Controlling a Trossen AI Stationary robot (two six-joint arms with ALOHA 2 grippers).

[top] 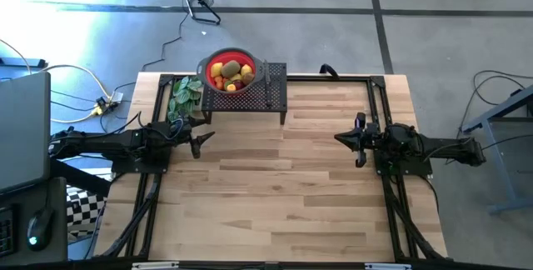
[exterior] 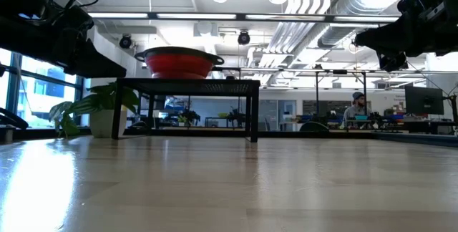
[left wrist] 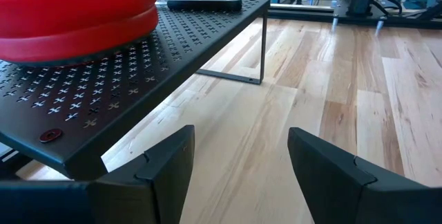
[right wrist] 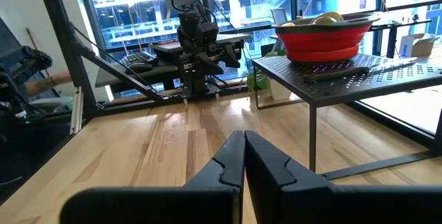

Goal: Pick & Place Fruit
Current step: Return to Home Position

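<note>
Fruit (top: 231, 75) is gathered in the upper-centre bowl (top: 208, 65); return home is judged complete, needing no retraction, left tool (top: 201, 142) released, right tool (top: 341, 137) clenched.

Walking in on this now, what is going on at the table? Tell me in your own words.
Nothing is being handled at this moment. The toy fruit lies piled in the red strainer bowl, which stands on the black perforated shelf at the far edge of the wooden table. The left gripper is open and empty, close beside the shelf. The right gripper is shut and empty over the table's right side.
</note>
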